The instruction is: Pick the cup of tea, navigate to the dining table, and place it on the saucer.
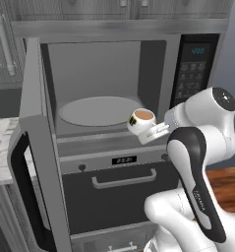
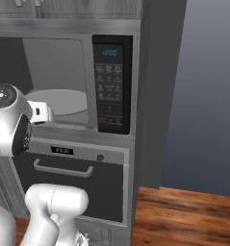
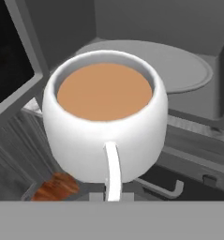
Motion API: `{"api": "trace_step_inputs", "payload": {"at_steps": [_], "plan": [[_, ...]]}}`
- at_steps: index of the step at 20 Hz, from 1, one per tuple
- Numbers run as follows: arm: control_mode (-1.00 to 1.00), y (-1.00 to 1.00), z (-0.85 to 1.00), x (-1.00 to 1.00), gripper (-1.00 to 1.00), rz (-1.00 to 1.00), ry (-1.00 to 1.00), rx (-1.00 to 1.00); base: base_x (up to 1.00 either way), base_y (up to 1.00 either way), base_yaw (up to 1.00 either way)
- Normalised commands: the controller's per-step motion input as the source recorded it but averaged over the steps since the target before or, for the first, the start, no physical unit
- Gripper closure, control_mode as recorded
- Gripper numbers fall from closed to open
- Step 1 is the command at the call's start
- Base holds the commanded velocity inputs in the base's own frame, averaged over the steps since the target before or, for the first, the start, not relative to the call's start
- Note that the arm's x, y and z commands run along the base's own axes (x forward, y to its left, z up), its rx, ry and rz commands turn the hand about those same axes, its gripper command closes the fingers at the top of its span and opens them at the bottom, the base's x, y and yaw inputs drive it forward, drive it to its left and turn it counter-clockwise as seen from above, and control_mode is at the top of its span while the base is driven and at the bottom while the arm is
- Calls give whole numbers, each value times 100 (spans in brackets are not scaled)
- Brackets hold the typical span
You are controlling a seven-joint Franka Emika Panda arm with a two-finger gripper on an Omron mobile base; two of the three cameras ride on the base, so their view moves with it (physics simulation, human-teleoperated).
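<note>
I have the cup of tea (image 1: 141,119) clamped in my fingers (image 1: 156,132), held just outside the open microwave (image 1: 106,74) near its turntable (image 1: 100,110), and any jerky turn could slosh the brimming tea.

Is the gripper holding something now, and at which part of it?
The gripper holds the cup of tea, apparently at its handle side; the exact contact is hidden.

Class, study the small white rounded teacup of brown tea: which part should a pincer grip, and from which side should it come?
Grip the small white rounded teacup by its thin handle, coming level from the side where the handle sits. The open top with tea near the rim rules out a grip from above. The pincer seems to grip it there.
</note>
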Motion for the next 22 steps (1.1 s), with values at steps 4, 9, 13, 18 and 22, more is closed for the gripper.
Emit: {"api": "trace_step_inputs", "payload": {"at_steps": [4,9,13,18,22], "plan": [[100,0,0,0,100,0,0,0,-52,0,0],[100,0,0,0,100,0,0,0,-94,-1,0],[100,0,0,0,100,0,0,0,-52,0,-17],[100,0,0,0,100,0,0,0,-6,0,-53],[100,0,0,0,100,0,0,0,-8,0,-80]]}}
